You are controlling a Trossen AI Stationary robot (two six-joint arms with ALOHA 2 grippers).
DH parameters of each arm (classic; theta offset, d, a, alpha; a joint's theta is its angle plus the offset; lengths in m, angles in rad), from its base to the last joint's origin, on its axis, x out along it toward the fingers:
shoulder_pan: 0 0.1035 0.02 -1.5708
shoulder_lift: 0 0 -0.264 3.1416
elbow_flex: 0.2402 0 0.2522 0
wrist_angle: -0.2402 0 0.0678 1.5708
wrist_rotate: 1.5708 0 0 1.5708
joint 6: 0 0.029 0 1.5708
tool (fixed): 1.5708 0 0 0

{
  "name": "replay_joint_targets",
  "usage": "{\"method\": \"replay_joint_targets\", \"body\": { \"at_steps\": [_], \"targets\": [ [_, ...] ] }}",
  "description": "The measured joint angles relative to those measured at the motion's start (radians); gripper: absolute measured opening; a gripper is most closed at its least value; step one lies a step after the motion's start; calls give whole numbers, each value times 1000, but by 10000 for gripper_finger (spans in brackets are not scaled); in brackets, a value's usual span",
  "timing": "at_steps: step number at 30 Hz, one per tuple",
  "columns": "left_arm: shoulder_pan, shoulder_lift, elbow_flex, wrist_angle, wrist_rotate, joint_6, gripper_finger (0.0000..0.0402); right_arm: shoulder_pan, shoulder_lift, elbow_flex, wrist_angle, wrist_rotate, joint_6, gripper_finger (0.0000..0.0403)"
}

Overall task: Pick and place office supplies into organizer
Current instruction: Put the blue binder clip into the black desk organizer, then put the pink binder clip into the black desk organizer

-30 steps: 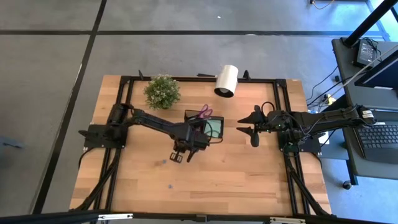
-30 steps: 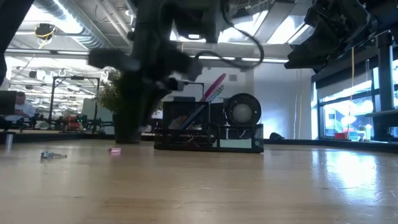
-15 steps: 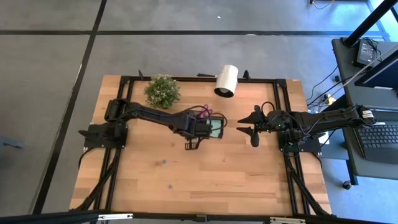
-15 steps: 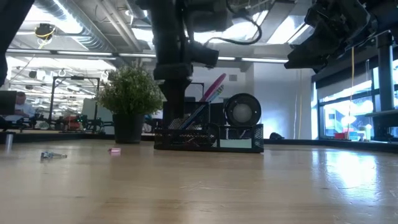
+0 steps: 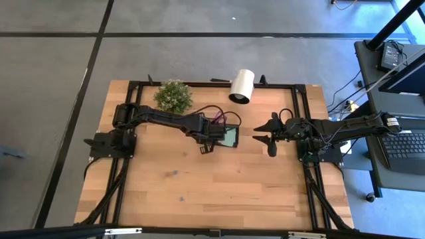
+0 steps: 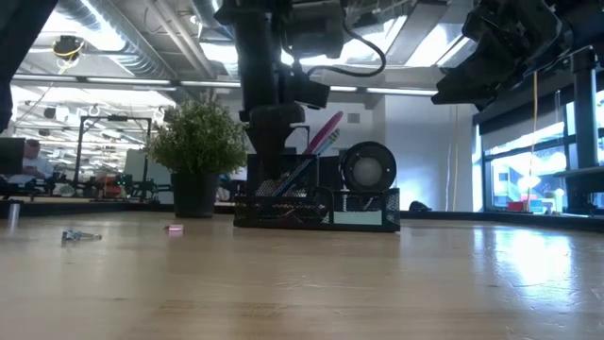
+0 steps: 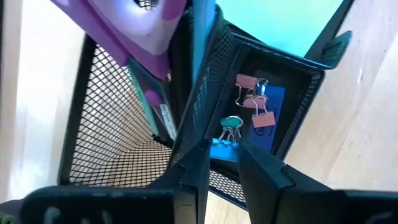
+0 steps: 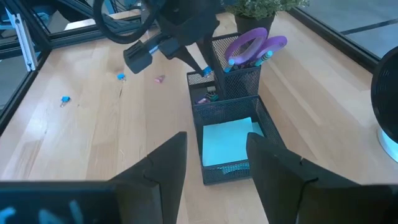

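The organizer (image 5: 222, 133), a black mesh tray, is seen standing on the desk (image 5: 219, 192) a little toward its far edge, between the two arms. The purple-handled scissors (image 8: 255, 45) are held upright in its taller compartment, together with a blue pen. A light sticky-note pad (image 8: 229, 142) lies flat in the low compartment, and several small clips (image 7: 252, 112), pink and teal, are seen in a narrow section beside it.

The left gripper (image 7: 221, 163) is positioned directly over the organizer, pointing down at the clip section. Its jaws are parted a little, and a blue clip is seen between them.

The right gripper (image 5: 267, 138) is held above the desk toward the right edge, well apart from the organizer. Its jaws are spread apart and nothing is held in them.

Two small blue clips (image 8: 121, 76) and a tiny pink piece (image 8: 160, 79) are left loose on the desk on the left arm's side of the organizer. A potted plant (image 5: 173, 97) and a white lamp (image 5: 242, 86) are placed near the far edge.
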Motion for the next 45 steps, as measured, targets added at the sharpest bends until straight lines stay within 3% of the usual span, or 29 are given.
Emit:
{"method": "replay_joint_targets", "body": {
  "at_steps": [18, 22, 30, 39, 45],
  "targets": [
    [1, -1, 1, -3, 12, 5, 115, 0, 0, 0, 0, 0, -2, 171],
    [1, -2, 2, -40, 85, 11, 124, 0, 0, 0, 0, 0, 0, 171],
    [-23, -3, 15, -267, 203, -86, 124, 0, 0, 0, 0, 0, -1, 171],
    [-156, -3, 15, -312, 221, 251, 125, 0, 0, 0, -1, 0, -4, 171],
    [-222, -3, 15, -297, 260, 298, 124, 0, 0, 0, -1, 0, -1, 171]
  ]
}}
